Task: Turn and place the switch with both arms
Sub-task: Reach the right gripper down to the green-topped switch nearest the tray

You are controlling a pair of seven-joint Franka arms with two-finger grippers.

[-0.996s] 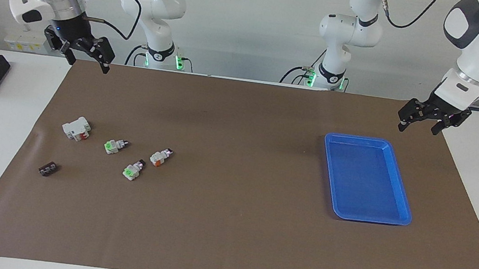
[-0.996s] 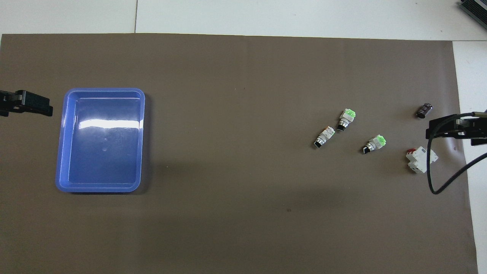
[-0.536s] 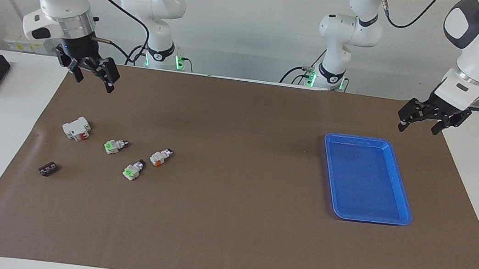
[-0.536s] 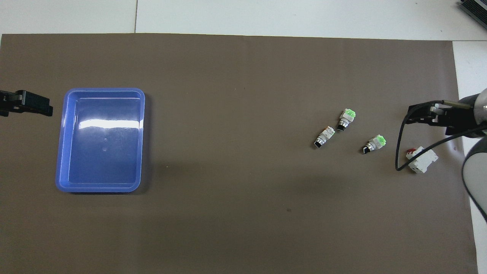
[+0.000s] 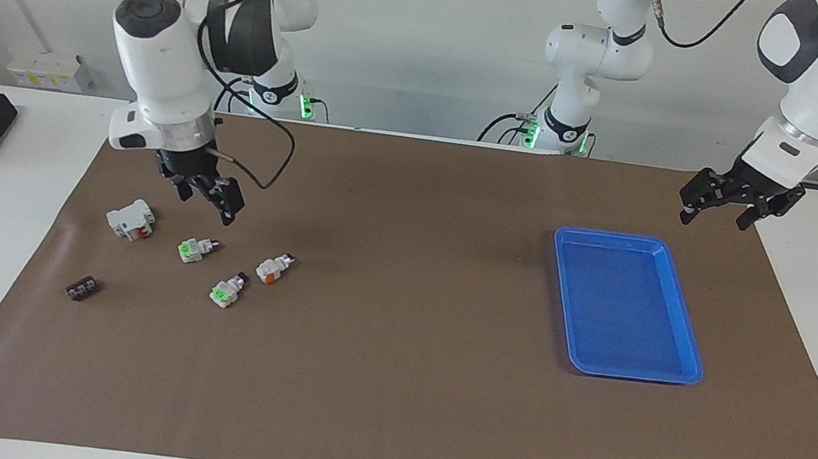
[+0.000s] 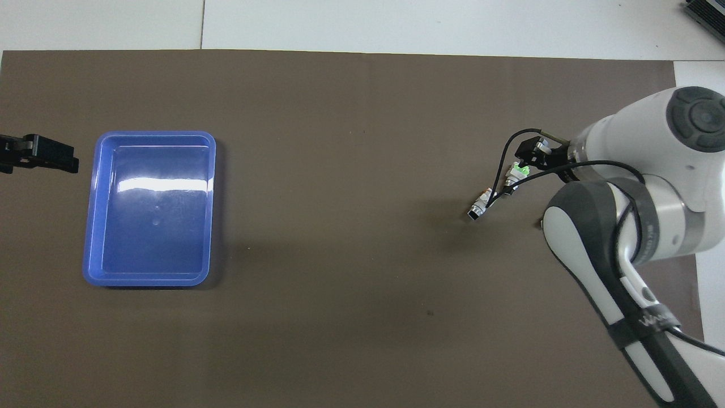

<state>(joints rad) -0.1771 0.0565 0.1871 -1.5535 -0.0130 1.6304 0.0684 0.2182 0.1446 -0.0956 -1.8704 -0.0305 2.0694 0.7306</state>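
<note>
The switch (image 5: pixel 273 268), white-grey with an orange part and a dark tip, lies on its side on the brown mat; in the overhead view the switch (image 6: pixel 483 203) is partly crossed by a cable. My right gripper (image 5: pixel 207 204) hangs open and holds nothing, over the mat between the white block and the green-part switches, a short way from the orange one. In the overhead view the right gripper (image 6: pixel 531 153) shows just past the arm's white elbow. My left gripper (image 5: pixel 713 219) waits open over the mat's corner by the blue tray, seen at the picture's edge as the left gripper (image 6: pixel 56 157).
Two green-part switches (image 5: pixel 194 249) (image 5: pixel 227 290) lie beside the orange one. A white block with red (image 5: pixel 131 218) and a small black part (image 5: pixel 82 288) lie toward the right arm's end. A blue tray (image 5: pixel 637 240) stands empty toward the left arm's end.
My right arm has swung in from the mat's corner and come down toward the group of switches, now covering one green switch and the white block from above. The left arm has not moved.
</note>
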